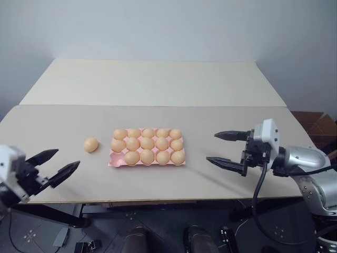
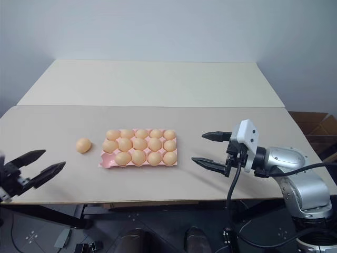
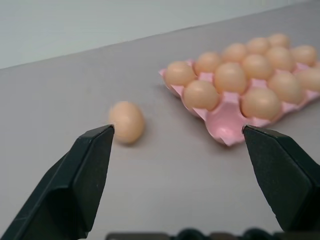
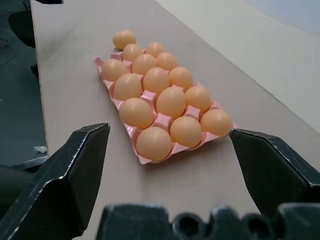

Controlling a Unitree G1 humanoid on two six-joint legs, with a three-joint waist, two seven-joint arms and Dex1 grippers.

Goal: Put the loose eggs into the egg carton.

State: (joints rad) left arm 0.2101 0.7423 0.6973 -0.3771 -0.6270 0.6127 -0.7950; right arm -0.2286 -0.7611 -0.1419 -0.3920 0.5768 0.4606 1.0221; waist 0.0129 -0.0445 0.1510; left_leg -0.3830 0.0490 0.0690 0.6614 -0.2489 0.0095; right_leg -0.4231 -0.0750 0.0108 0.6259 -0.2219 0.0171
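On table (image 1: 63, 121), just left of carton (image 1: 147, 162): one loose egg (image 1: 91, 144), apart from tray edge. Carton w/ 14 eggs, one empty cup at near-left corner. Left gripper (image 1: 52, 166) closer to egg than right gripper (image 1: 226, 149); egg ahead & to its right. Both wide open, holding nothing. Egg smooth, oval, orange-tan, long axis hard to tell. Carton pink moulded, ridged. Tabletop matte beige, flat.

Loose egg (image 1: 91, 144) orange-tan, egg carton (image 1: 115, 160) pink, counter (image 1: 158, 84) plain beige, both grippers' fingers (image 1: 63, 174) black.
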